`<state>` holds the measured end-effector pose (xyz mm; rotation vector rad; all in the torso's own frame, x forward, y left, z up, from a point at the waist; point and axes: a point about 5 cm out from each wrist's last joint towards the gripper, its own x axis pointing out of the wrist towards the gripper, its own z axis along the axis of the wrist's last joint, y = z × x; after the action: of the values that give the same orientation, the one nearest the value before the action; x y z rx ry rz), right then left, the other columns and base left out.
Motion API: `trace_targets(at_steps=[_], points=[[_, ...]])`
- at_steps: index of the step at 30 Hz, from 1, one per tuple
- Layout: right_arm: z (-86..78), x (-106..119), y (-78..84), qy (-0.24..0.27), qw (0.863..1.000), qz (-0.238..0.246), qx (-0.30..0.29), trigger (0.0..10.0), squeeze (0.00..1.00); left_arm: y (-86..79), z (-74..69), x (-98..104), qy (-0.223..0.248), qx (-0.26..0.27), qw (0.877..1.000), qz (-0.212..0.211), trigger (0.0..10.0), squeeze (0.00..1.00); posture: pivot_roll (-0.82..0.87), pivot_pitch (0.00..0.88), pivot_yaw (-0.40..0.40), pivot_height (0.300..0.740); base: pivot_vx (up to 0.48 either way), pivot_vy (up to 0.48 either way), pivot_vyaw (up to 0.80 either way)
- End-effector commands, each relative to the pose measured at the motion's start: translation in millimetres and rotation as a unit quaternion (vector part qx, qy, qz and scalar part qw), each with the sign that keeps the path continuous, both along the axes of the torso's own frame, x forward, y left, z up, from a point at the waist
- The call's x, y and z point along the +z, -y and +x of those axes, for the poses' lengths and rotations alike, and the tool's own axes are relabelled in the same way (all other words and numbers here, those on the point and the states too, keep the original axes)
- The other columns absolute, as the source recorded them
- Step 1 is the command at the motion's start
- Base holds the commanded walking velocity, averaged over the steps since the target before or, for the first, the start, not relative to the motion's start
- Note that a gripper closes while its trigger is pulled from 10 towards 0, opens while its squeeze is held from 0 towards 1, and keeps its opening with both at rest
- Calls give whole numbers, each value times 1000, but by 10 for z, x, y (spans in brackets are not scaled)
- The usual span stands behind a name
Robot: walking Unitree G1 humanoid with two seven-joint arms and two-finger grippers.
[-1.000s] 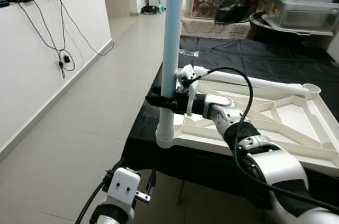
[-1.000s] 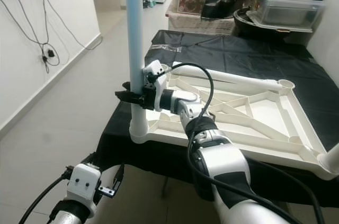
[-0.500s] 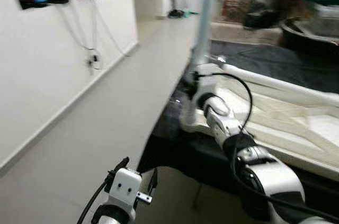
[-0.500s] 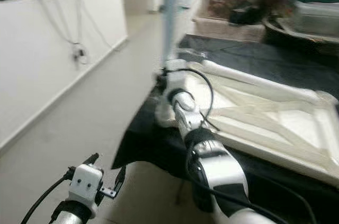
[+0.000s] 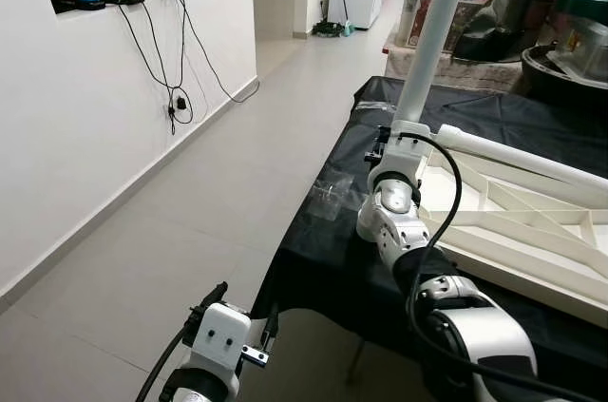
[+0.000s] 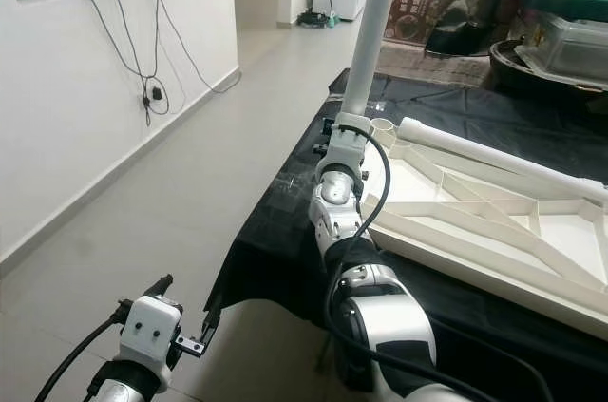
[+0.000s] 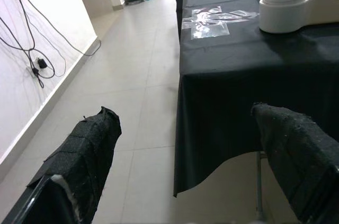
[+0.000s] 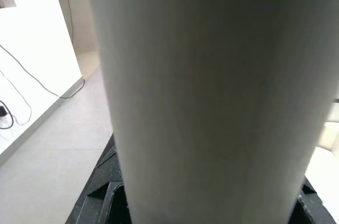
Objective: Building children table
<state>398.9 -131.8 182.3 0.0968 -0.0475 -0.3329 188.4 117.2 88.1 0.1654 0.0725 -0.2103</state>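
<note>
A white table leg [image 5: 432, 36] rises at a slant from the near left corner of the upturned white table top [image 6: 475, 221], which lies on a black-clothed table [image 5: 323, 240]. My right gripper [image 5: 384, 143] is shut on the leg's lower part. In the right wrist view the leg [image 8: 212, 86] stands between the black fingers [image 8: 103, 203]. The leg's foot is hidden behind my wrist. A second leg [image 6: 503, 160] lies along the top's far rim. My left gripper [image 7: 185, 155] hangs open and empty low beside the table, over the floor.
A white wall with dangling cables [image 5: 176, 103] runs along the left of a tiled corridor [image 5: 190, 221]. Clear plastic bags [image 7: 212, 17] lie on the cloth near a white corner socket [image 7: 286, 7]. Storage boxes and pots [image 6: 560, 17] crowd the far end of the table.
The camera has swung, so the whole scene has shifted. The leg now leans instead of standing upright, with my right gripper still shut on it. The left arm still hangs low.
</note>
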Motion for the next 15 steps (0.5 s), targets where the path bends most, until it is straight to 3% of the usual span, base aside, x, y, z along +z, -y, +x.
trace_targets(at_steps=[1,6,7,15], points=[[-61,-218,120,-39,999,16,-26,10000,0,-2,-11,-23,-5,1,1000,3,10000,0,135,0,-41,740,0,0,0],[-89,-184,59,-1,1000,-7,12,10000,0,2,-10,-25,-6,-1,1000,1,10000,0,135,0,-41,740,0,0,0],[-102,-186,39,6,1000,-11,20,10000,1000,5,-7,-24,-6,-1,1000,1,10000,0,124,0,-41,740,0,0,0],[-192,-223,-7,28,998,-28,51,10000,1000,14,-6,-24,-6,0,1000,-1,10000,0,123,0,-38,740,0,0,0]])
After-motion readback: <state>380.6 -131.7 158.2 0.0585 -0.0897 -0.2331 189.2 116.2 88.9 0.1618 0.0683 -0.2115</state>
